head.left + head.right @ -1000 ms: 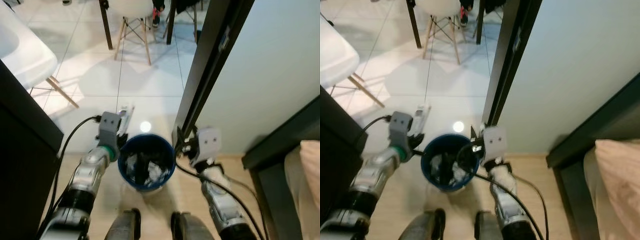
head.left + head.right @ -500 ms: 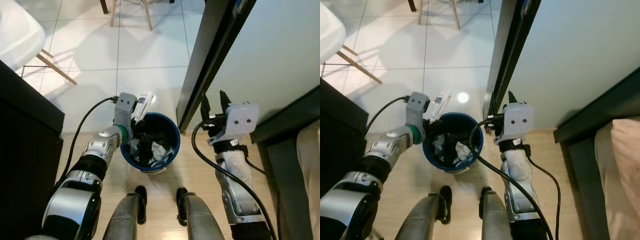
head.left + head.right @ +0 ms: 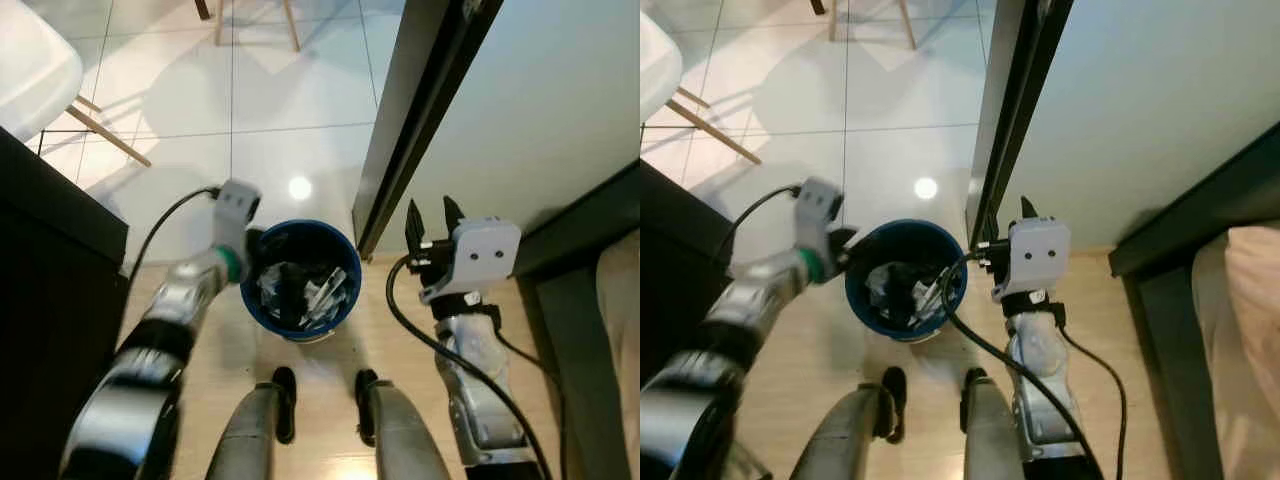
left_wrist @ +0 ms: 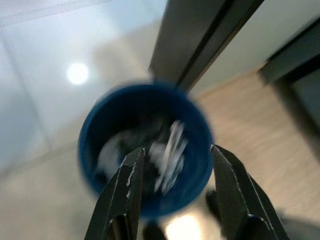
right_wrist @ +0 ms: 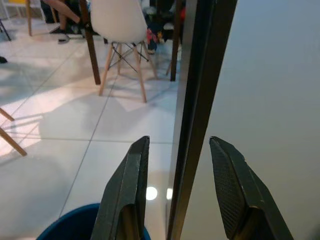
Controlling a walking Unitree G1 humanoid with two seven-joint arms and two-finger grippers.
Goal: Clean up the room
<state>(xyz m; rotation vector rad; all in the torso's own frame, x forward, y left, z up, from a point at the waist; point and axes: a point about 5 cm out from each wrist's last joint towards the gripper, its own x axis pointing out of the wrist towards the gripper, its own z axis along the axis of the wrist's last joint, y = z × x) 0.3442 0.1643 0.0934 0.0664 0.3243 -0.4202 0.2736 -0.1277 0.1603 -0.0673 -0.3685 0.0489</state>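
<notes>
Nearest to me, the robot's feet point(image 3: 320, 392) are standing on the wood floor point(image 3: 220, 350), toes pointing at the blue bin point(image 3: 299, 278) just beyond them. The bin is sitting at the edge where the wood meets the white tiles point(image 3: 290, 110), and it is holding crumpled white paper and dark scraps, with a long pale wrapper point(image 3: 328, 290) now lying inside among them. Half a second ago that wrapper was pinched in the left claw point(image 3: 250, 238) at the bin's far left rim; now the claw is hovering at that rim with its fingers spread wide and nothing between them, as its wrist camera is showing, looking straight down into the bin point(image 4: 145, 150). So the drop looks done, and this piece of rubbish is where it belongs. To the right of the bin, the right claw point(image 3: 433, 215) is pointing away from me with its fingers parted and empty, close beside the dark door frame point(image 3: 420, 120). Farther off, a white chair point(image 5: 117, 22) with wooden legs is standing on the tiles. I would guess the robot is about to look for the next stray thing.
</notes>
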